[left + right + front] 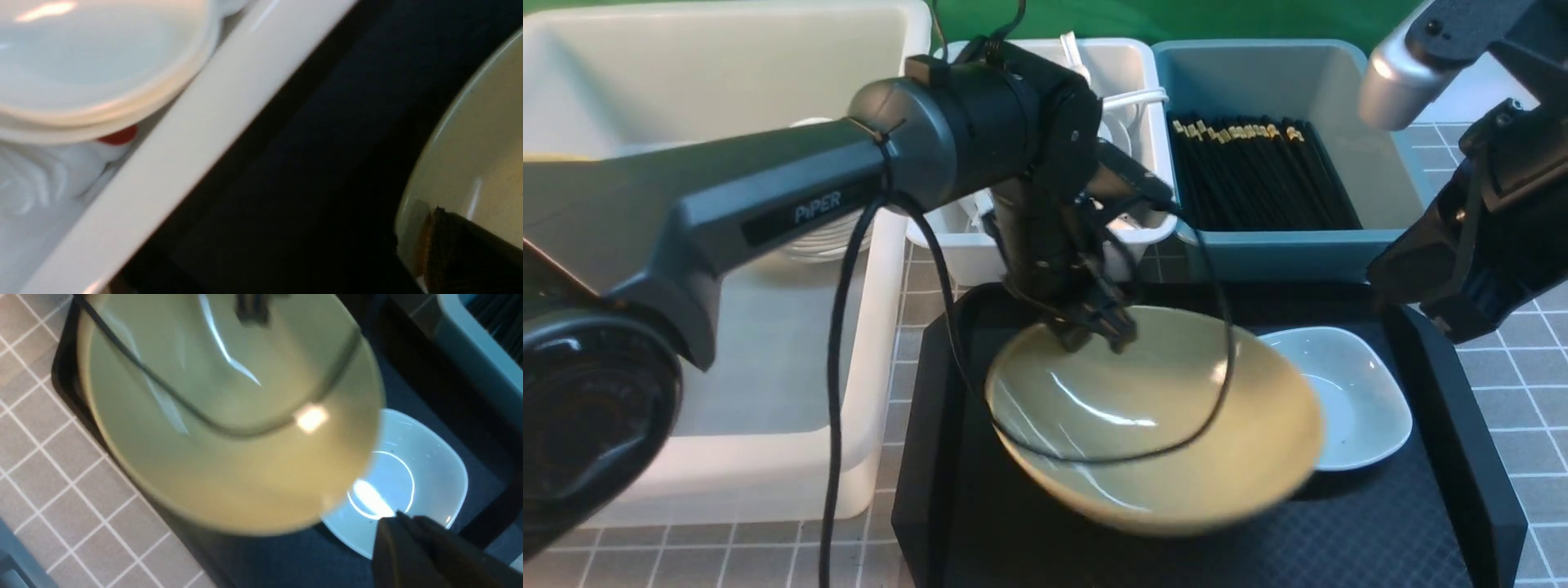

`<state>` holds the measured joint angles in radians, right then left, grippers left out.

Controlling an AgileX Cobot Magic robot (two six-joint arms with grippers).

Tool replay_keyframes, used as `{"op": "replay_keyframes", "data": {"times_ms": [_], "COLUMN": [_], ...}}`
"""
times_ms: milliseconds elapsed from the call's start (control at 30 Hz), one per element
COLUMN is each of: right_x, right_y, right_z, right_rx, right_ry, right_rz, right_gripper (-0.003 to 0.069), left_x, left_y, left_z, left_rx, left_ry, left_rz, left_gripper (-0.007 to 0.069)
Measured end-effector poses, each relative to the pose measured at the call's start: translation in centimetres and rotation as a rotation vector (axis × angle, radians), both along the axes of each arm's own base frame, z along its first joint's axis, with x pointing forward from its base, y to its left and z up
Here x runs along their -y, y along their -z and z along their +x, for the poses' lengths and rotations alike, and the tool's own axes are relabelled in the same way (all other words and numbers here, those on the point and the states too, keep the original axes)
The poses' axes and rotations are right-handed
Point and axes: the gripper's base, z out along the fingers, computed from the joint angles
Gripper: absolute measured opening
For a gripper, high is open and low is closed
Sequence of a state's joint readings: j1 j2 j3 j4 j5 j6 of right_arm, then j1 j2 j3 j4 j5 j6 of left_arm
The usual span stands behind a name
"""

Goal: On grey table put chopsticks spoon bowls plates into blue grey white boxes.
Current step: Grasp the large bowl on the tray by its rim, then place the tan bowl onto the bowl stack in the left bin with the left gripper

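My left gripper is shut on the far rim of a wide beige bowl, which hangs tilted and blurred over the black tray. In the left wrist view one finger lies inside the bowl's rim. A small white plate rests on the tray beside the bowl. My right gripper is shut and empty, and it hovers by the plate. Black chopsticks fill the teal-blue box. White dishes sit in the pale grey-white box; a spoon handle shows at the top.
The large milky white box stands at the left on the grey table, with a pale stack inside it under my left arm. A black cable droops across the bowl. The tray's raised edges ring the plate.
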<state>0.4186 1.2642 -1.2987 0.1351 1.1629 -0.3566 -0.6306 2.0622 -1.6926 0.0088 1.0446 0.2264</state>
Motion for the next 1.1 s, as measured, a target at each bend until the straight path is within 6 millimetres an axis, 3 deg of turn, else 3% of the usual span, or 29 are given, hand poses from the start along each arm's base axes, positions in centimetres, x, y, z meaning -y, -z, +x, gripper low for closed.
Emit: {"op": "replay_keyframes", "data": {"times_ms": [67,200,333,433,467,533,600,767,867,900,967,1000,1100], "right_x": [0.0,0.0,0.0,-0.1,-0.1,-0.1,-0.1,-0.3,-0.5,-0.5,-1.2,-1.3,-2.3], "right_y": [0.0,0.0,-0.1,-0.1,-0.1,-0.2,-0.2,-0.4,-0.9,-0.9,-2.6,-2.7,-5.6], "right_z": [0.0,0.0,0.1,0.2,0.2,0.3,0.3,0.5,0.6,0.6,0.6,0.6,0.3], "right_rx": [0.000,0.002,0.018,0.026,0.029,0.033,0.044,0.061,0.085,0.084,0.138,0.143,0.236], "right_ry": [-0.001,-0.003,-0.001,0.000,0.001,0.001,0.003,0.005,0.007,0.007,-0.024,-0.028,-0.128], "right_rz": [0.000,-0.001,0.005,0.009,0.010,0.013,0.021,0.040,0.073,0.076,0.173,0.181,0.306], "right_gripper": [0.0062,0.0062,0.0062,0.0062,0.0062,0.0062,0.0062,0.0062,0.0062,0.0062,0.0062,0.0062,0.0062], "left_x": [0.0,-0.3,-1.7,-3.2,-4.8,-6.0,-8.5,-11.5,-15.7,-15.7,-20.3,-20.7,-26.7], "left_y": [-0.4,-3.0,-8.8,-11.4,-13.0,-14.0,-16.1,-18.7,-21.8,-21.7,-24.2,-24.4,-26.8], "left_z": [-0.2,-0.9,-1.7,-2.0,-1.9,-1.8,-1.9,-2.6,-3.8,-3.9,-5.6,-5.7,-8.7], "left_rx": [-0.009,-0.013,0.039,0.064,0.089,0.097,0.107,0.148,0.237,0.235,0.328,0.336,0.461], "left_ry": [0.002,-0.001,-0.035,-0.057,-0.091,-0.117,-0.173,-0.236,-0.334,-0.335,-0.471,-0.483,-0.706], "left_rz": [-0.003,-0.021,-0.152,-0.221,-0.263,-0.305,-0.394,-0.477,-0.514,-0.513,-0.518,-0.518,-0.496], "left_gripper": [0.0097,0.0036,0.0004,0.0005,0.0011,0.0011,0.0011,0.0011,0.0009,0.0009,0.0009,0.0009,0.0008]}}
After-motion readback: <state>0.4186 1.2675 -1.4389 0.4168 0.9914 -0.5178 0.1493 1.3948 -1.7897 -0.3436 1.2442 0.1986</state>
